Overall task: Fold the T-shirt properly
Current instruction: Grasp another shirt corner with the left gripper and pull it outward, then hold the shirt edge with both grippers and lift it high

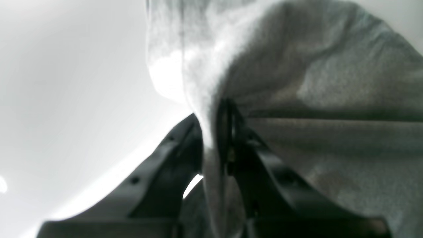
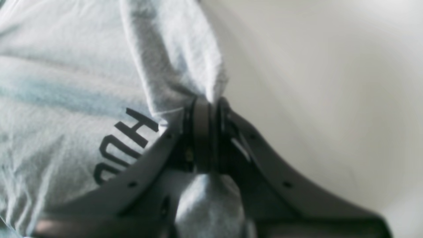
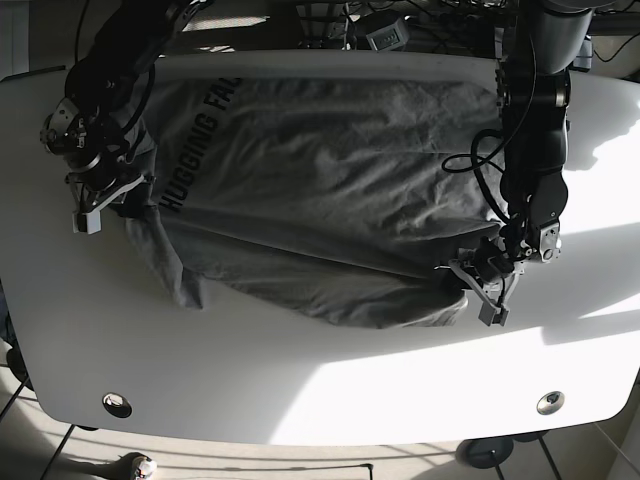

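A grey T-shirt point(image 3: 320, 190) with black lettering lies spread over the white table point(image 3: 330, 390), its near part lifted and creased. My left gripper point(image 3: 462, 280) on the base view's right is shut on the shirt's lower edge; the left wrist view shows fabric point(image 1: 297, 82) pinched between its black fingers point(image 1: 231, 132). My right gripper point(image 3: 125, 205) on the base view's left is shut on the shirt's edge near the lettering; the right wrist view shows cloth point(image 2: 172, 59) held between its fingers point(image 2: 201, 125) beside black letters point(image 2: 125, 145).
A sleeve point(image 3: 180, 275) hangs loose below the right gripper. Two round holes point(image 3: 116, 404) point(image 3: 549, 402) sit near the table's front edge. Cables and equipment point(image 3: 390, 30) lie beyond the far edge. Bright sunlight falls on the table's right front.
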You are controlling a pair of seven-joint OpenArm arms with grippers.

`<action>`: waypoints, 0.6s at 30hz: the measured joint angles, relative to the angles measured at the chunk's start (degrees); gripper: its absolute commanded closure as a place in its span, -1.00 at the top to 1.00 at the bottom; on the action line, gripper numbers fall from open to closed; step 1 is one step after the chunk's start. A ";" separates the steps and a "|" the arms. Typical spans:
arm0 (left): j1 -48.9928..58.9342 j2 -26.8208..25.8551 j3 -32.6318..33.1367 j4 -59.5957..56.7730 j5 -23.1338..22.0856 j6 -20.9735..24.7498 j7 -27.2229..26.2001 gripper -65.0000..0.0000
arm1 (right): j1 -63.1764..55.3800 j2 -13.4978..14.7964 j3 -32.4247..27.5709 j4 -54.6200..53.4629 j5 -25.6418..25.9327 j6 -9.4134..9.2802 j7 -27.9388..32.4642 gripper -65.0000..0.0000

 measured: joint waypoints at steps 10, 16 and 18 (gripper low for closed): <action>4.20 -0.15 -12.79 13.40 0.22 0.46 8.37 -1.00 | 1.27 0.87 3.28 0.09 -0.28 -0.48 -1.75 -0.68; 5.16 -2.01 -12.98 13.84 -0.33 0.09 8.41 -1.00 | 1.77 4.44 3.34 -1.42 4.96 -0.26 -3.98 -0.92; 5.11 -1.90 -12.96 13.92 -0.39 0.24 8.39 -1.00 | 1.62 4.44 3.28 -2.43 5.14 -0.26 -4.04 -0.93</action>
